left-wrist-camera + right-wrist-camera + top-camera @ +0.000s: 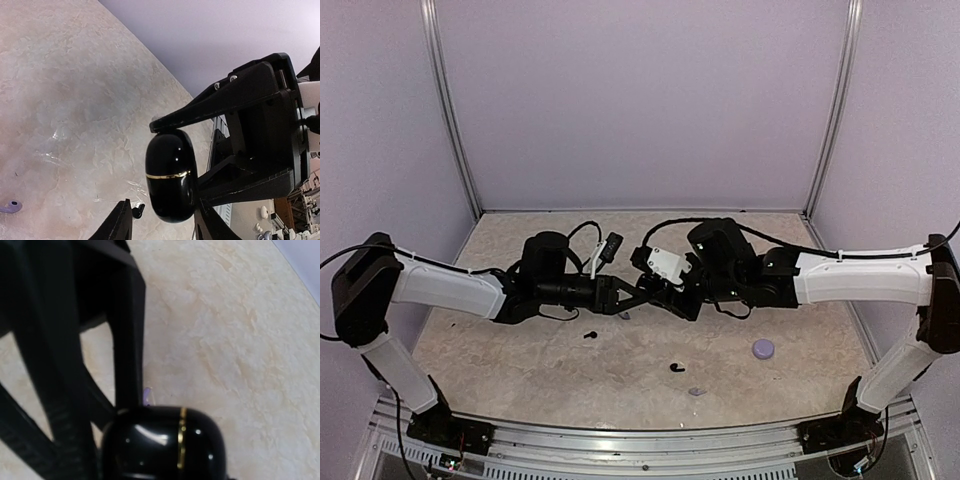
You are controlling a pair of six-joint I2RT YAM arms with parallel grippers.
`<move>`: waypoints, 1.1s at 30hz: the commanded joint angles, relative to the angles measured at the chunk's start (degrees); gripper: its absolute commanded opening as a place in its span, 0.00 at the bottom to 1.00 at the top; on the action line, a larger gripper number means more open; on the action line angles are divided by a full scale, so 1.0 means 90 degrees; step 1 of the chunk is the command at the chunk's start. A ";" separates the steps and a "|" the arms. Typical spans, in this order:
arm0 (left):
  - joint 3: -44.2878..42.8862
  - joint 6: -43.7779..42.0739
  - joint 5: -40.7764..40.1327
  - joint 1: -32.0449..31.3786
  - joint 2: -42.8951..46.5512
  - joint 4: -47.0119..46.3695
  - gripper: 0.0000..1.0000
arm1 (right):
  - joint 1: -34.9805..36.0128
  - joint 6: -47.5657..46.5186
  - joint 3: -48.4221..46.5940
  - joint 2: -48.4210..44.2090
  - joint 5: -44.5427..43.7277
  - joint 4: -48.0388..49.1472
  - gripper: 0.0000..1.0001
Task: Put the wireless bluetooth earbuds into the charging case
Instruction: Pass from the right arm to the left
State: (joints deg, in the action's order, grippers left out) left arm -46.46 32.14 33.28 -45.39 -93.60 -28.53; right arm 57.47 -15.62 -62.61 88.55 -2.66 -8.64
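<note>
We are seeing the right jaws clamping the glossy black oval charging case with a gold seam (pixel 170 175) above the marbled beige surface (pixel 60 100). The left jaws are standing parted around its end, gripping nothing. The tiny black and lavender stemmed earbuds (pixel 590 334) are lying loose on that surface. We are judging them light and slick, best pinched across the body.
</note>
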 commanded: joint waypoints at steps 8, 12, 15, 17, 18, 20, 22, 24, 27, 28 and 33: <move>-0.0439 -0.0025 0.0003 -0.0045 -0.0088 0.0032 0.51 | 0.0244 -0.0236 0.0121 -0.0216 -0.0107 0.0121 0.43; -0.0589 -0.0064 -0.0052 -0.0045 -0.0121 0.0192 0.50 | 0.0273 -0.0247 0.0126 -0.0186 -0.0197 0.0091 0.43; -0.0665 -0.0102 -0.0068 -0.0046 -0.0170 0.0278 0.44 | 0.0281 -0.0248 0.0151 -0.0219 -0.0199 0.0128 0.43; -0.0676 -0.0095 -0.0050 -0.0045 -0.0194 0.0280 0.37 | 0.0284 -0.0252 0.0151 -0.0251 -0.0214 0.0139 0.43; -0.0669 -0.0102 -0.0037 -0.0045 -0.0203 0.0280 0.35 | 0.0284 -0.0256 0.0168 -0.0272 -0.0229 0.0152 0.43; -0.0668 -0.0131 -0.0017 -0.0045 -0.0200 0.0270 0.31 | 0.0281 -0.0266 0.0195 -0.0318 -0.0258 0.0181 0.44; -0.0667 -0.0150 -0.0007 -0.0045 -0.0179 0.0261 0.26 | 0.0284 -0.0267 0.0225 -0.0360 -0.0292 0.0213 0.45; -0.0655 -0.0160 -0.0009 -0.0043 -0.0148 0.0251 0.23 | 0.0283 -0.0267 0.0258 -0.0393 -0.0324 0.0234 0.47; -0.0624 -0.0181 -0.0009 -0.0045 -0.0101 0.0192 0.18 | 0.0284 -0.0193 0.0325 -0.0477 -0.0316 0.0299 0.56; -0.0606 -0.0190 -0.0005 -0.0047 -0.0075 0.0158 0.17 | 0.0279 -0.0150 0.0372 -0.0546 -0.0273 0.0370 0.60; -0.0404 -0.0291 -0.0004 -0.0045 0.0217 -0.0099 0.14 | 0.0270 0.0054 0.0862 -0.1138 0.0021 0.0942 0.87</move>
State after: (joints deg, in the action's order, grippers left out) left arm -51.09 31.33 32.99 -45.69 -94.48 -26.83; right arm 59.53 -16.80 -57.43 83.22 -4.47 -5.30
